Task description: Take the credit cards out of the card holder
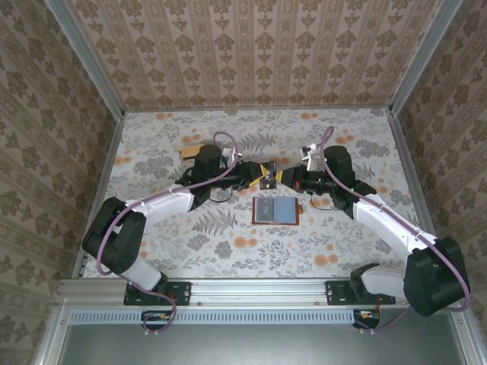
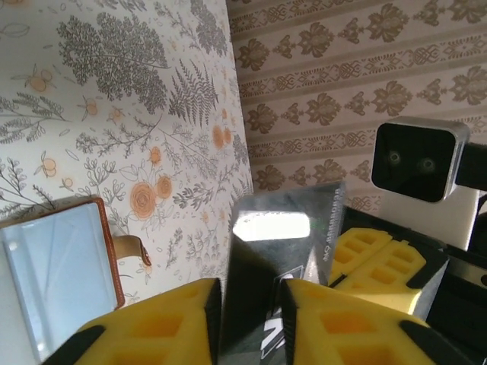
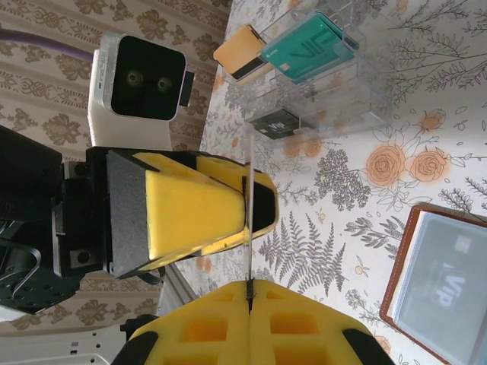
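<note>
Card holder (image 1: 273, 211) open; right tool (image 3: 249, 289) pinches card (image 2: 278, 258)

Soft, even light from above, table (image 1: 190, 251) bright, shadows faint. Left wrist shot has a white glare patch on the card (image 2: 272, 226), and the yellow pads (image 2: 152, 327) up close look a bit soft.
</note>
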Tool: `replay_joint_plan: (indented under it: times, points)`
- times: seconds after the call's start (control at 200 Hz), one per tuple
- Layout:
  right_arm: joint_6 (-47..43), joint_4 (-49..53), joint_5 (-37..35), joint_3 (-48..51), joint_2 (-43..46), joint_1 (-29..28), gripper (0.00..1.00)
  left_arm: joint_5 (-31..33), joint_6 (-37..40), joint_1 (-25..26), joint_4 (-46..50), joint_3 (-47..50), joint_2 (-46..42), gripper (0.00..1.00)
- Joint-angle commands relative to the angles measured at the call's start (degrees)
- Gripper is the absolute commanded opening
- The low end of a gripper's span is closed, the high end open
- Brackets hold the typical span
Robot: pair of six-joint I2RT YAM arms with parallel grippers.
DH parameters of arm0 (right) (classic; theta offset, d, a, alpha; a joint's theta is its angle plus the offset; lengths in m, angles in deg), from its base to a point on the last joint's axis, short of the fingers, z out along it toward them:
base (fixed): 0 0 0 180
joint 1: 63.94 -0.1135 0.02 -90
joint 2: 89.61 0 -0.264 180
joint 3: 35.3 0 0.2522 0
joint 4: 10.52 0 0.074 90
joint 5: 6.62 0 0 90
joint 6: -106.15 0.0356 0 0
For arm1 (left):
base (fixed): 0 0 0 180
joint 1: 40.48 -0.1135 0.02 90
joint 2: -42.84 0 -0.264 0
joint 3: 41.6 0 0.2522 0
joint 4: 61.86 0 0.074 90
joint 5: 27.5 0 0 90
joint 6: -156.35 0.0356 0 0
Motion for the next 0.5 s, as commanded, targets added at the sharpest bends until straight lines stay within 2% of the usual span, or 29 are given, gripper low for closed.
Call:
replay_joint_plan:
  times: [0.0,0.075,0.17,0.235,0.31,0.335,0.38,0.415,0.49]
  points:
    - [0.4,-1.6,1.5,0.8,-0.7,0.5,0.0,-1.6,-0.3,0.3,-2.4,0.3,-0.3,0.17]
    - [0.3,-1.5,1.4,1.1,-1.0,0.7,0.0,-1.9,-0.1,0.3,-1.8,0.0,-0.5,0.0]
    - [0.0,-1.0,1.1,1.3,-1.2,0.9,0.0,-2.2,0.3,0.3,-1.0,-0.1,-0.6,0.0]
    - [-0.6,-0.1,0.9,1.2,-1.3,1.0,0.21,-2.2,1.1,0.3,0.3,-0.2,-1.2,0.0]
    - [-1.6,1.2,0.5,0.9,-1.1,1.0,0.33,-1.8,3.6,0.2,4.1,-0.9,-2.1,0.0]
    - [-1.8,1.7,0.2,0.9,-0.9,1.1,0.41,-1.6,4.7,0.1,5.7,-1.1,-2.4,0.0]
    - [-2.4,2.9,-0.6,0.7,-0.6,1.2,0.63,-1.2,6.5,-0.2,8.6,-1.5,-3.0,0.0]
    - [-3.0,4.0,-1.6,0.5,-0.1,1.2,0.74,-0.8,8.7,-0.4,11.4,-1.9,-3.6,0.0]
    - [-4.3,6.3,-3.2,0.0,0.8,1.3,0.86,1.2,15.2,-0.9,20.8,-4.1,-5.1,0.0]
